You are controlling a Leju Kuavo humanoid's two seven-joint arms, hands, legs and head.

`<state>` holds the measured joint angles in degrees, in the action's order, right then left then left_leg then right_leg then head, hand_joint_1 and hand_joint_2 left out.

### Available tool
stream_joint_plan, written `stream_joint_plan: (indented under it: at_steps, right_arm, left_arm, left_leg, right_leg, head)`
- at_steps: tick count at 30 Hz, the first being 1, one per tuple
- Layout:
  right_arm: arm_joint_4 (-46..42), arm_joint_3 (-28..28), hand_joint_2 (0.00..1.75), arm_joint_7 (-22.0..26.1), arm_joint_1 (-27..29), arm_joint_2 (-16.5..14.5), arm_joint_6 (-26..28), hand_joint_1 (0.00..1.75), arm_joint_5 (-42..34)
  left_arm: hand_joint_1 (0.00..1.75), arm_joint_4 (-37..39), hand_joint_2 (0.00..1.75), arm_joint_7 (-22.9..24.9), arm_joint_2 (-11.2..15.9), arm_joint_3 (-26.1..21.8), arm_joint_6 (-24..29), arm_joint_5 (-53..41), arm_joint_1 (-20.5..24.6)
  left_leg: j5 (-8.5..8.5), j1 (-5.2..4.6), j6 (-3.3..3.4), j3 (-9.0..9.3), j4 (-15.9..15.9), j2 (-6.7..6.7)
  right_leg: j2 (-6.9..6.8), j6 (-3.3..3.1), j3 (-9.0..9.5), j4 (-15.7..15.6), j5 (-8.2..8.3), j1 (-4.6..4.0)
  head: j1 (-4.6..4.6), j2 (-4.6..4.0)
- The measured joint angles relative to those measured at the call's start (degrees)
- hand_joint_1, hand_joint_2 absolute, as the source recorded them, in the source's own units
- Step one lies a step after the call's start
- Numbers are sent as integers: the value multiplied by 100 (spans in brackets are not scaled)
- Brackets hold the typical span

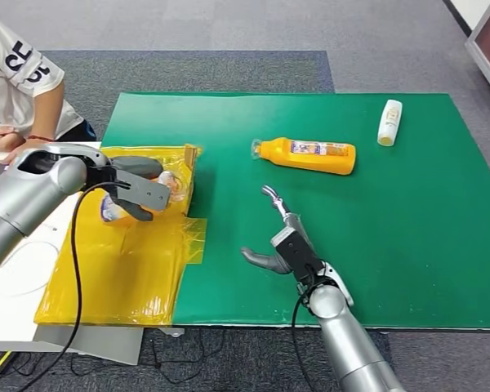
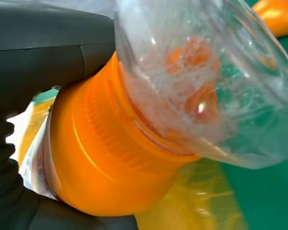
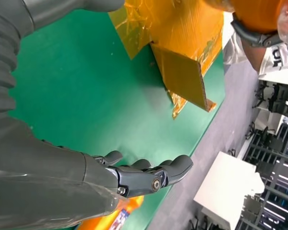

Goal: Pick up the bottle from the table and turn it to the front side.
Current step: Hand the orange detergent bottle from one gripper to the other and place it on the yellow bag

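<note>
My left hand [image 1: 135, 188] grips an orange bottle with a clear cap over the yellow sheet [image 1: 119, 269]. The left wrist view shows that bottle close up, with its wide orange body [image 2: 99, 153] between my dark fingers and its clear cap [image 2: 208, 81] pointing away. An orange bottle [image 1: 310, 155] with a clear cap lies on its side on the green mat [image 1: 384, 245], past my right hand [image 1: 286, 245]. My right hand hovers over the mat with fingers [image 3: 150, 177] spread and nothing in them.
A small white bottle [image 1: 389, 122] lies at the mat's far right. A yellow-taped cardboard flap [image 3: 182, 76] stands at the sheet's edge. A person in a white shirt [image 1: 15, 73] sits at the far left. A black cable [image 1: 76, 269] hangs from my left arm.
</note>
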<state>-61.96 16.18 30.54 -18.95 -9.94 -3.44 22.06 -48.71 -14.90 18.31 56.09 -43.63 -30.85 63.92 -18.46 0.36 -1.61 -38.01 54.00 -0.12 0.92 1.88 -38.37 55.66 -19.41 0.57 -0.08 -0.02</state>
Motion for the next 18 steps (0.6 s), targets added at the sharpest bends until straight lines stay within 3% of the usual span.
stream_joint_plan:
  at_steps: [4,10,15,18]
  right_arm:
    - [114,13,175,13,-84,-55,-1,0,-11]
    - [198,31,175,16,-138,-111,-1,0,-16]
    - [247,114,175,23,-167,-128,1,0,-66]
    - [264,139,175,23,-179,-138,14,0,-88]
  left_arm:
    - [175,39,175,54,172,600,-31,353,297]
    - [175,55,175,95,293,1005,-61,618,503]
    - [175,-122,175,358,528,1645,-82,2079,824]
    - [175,-233,175,442,630,1988,179,2358,978]
  left_leg:
    - [0,0,0,0,0,-1]
    - [0,-1,1,-1,0,-2]
    - [0,-1,1,1,0,-2]
    - [0,0,0,1,0,-2]
  right_leg:
    - [-2,0,3,0,-2,-1]
    - [-3,1,7,-1,-1,1]
    - [-2,1,6,-2,0,1]
    - [-2,0,6,-1,-1,0]
  head:
    - [1,0]
    - [1,0]
    - [0,0]
    - [0,1]
